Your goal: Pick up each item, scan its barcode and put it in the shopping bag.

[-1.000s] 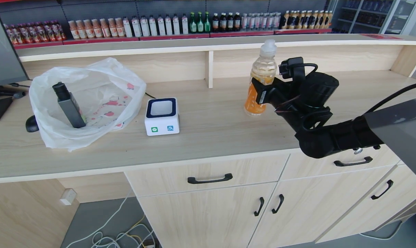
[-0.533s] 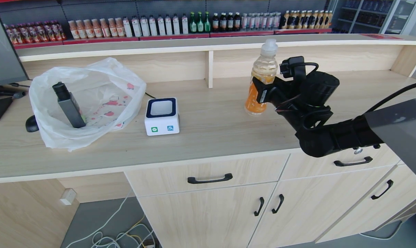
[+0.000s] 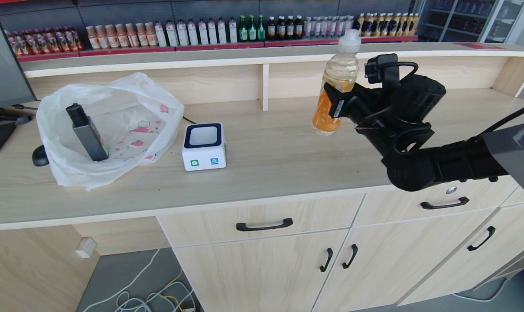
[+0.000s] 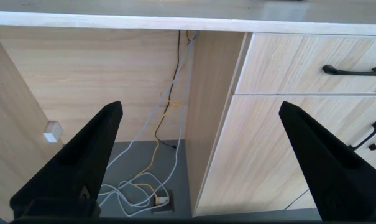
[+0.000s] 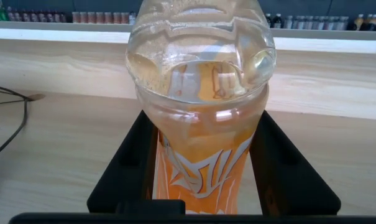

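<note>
The right gripper [image 3: 337,102] clamps the orange drink bottle [image 3: 334,82] around its labelled middle, one finger on each side. It holds the bottle slightly tilted and clear of the wooden countertop [image 3: 266,160], cap level with the raised back ledge [image 3: 418,54]. A bare stretch of counter separates the bottle from the white scanner [image 3: 204,146]. The scanner sits just beside the open mouth of the shopping bag [image 3: 127,108], where a grey bottle [image 3: 87,132] leans. The left gripper [image 4: 200,109] is held in front of the counter edge, fingers spread wide, holding nothing.
</note>
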